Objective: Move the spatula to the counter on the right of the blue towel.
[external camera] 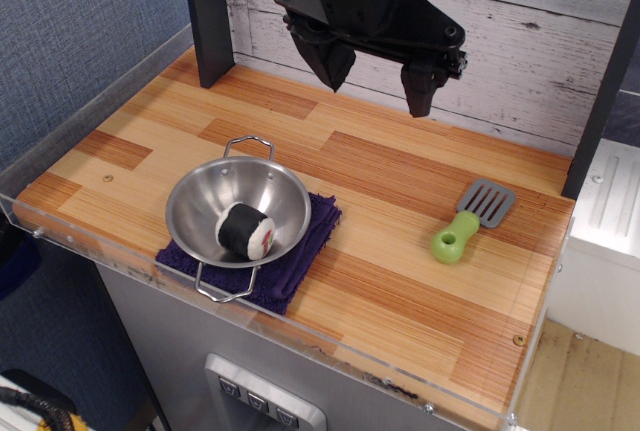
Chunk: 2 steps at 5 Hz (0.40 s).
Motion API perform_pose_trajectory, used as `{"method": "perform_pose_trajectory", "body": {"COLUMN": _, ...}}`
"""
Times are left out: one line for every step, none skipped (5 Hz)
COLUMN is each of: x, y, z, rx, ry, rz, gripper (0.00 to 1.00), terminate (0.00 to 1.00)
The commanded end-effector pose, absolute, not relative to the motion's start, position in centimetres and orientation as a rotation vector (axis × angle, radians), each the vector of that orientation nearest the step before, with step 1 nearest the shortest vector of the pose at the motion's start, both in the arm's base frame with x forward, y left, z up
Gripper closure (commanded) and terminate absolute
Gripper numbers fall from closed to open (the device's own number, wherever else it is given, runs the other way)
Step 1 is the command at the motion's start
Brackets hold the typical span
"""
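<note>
The spatula lies flat on the wooden counter at the right, grey slotted blade toward the back, lime-green handle toward the front. The blue towel lies at the front left under a steel bowl, well apart from the spatula. My gripper hangs high above the back of the counter, open and empty, with its two black fingers spread wide. It is far above and to the left of the spatula.
The steel bowl holds a black and white roll. A dark post stands at the back left. A white ribbed surface adjoins the counter on the right. A clear acrylic rim runs along the front edge.
</note>
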State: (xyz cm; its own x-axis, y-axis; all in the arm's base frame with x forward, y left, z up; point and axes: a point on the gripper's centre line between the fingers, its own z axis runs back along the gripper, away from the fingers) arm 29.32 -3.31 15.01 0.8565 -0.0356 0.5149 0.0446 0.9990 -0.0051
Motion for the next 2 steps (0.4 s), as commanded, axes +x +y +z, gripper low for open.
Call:
{"method": "perform_pose_trajectory", "body": {"x": 28.07, "y": -3.09, "z": 15.99, "rx": -0.018, "ry": -0.575, "rz": -0.039, "gripper": 0.0, "terminate": 0.0}}
{"method": "perform_pose_trajectory", "body": {"x": 28.07, "y": -3.09, "z": 15.99, "rx": -0.018, "ry": -0.575, "rz": -0.039, "gripper": 0.0, "terminate": 1.0}}
